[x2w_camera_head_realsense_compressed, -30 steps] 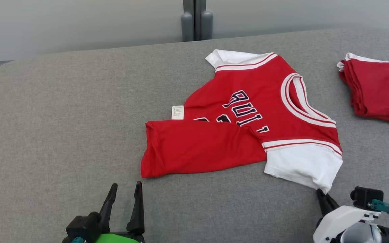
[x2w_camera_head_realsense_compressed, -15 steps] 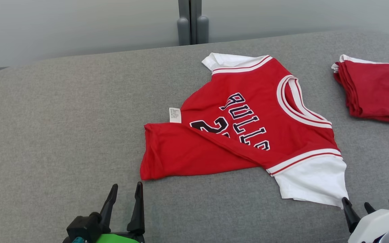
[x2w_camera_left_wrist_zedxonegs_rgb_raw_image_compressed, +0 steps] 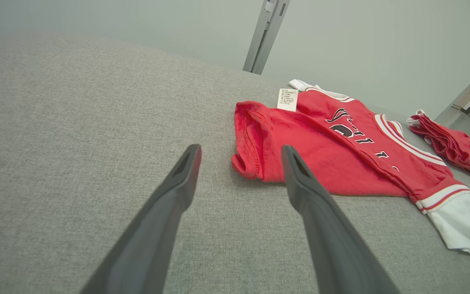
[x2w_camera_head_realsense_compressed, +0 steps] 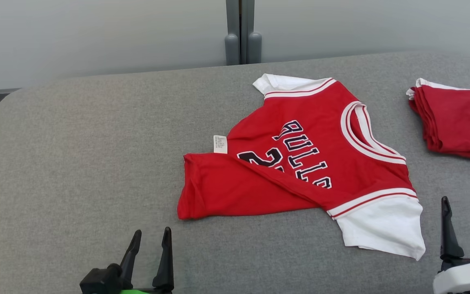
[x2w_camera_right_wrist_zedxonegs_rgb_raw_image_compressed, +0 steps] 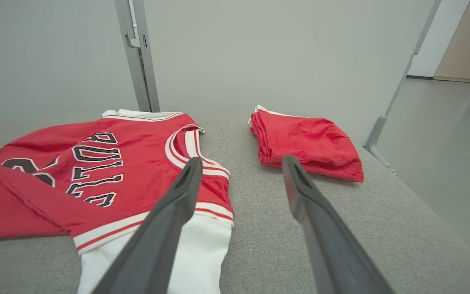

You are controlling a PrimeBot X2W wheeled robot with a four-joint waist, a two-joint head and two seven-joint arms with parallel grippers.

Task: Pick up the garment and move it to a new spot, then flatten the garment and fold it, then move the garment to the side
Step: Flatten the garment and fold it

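A red-and-white jersey point(x2w_camera_head_realsense_compressed: 300, 163) lies partly folded at the centre of the grey worktop point(x2w_camera_head_realsense_compressed: 76, 163), its lower half doubled over toward 8 o'clock and one white sleeve reaching toward 5 o'clock. The left fingers point(x2w_camera_head_realsense_compressed: 165, 253), at 7 o'clock, and the right fingers point(x2w_camera_head_realsense_compressed: 447, 228), at 4 o'clock near that sleeve, both stand wide apart, gripping nothing. A folded red stack point(x2w_camera_head_realsense_compressed: 459, 122) sits at 2 o'clock.

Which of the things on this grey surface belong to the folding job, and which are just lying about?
For the job:
- red shirt, lying rumpled with its lower part folded over
- left claw, open, holding nothing
- right claw, open, beside the white sleeve

Just lying about:
- folded red pile at the right edge
- grey post behind the surface
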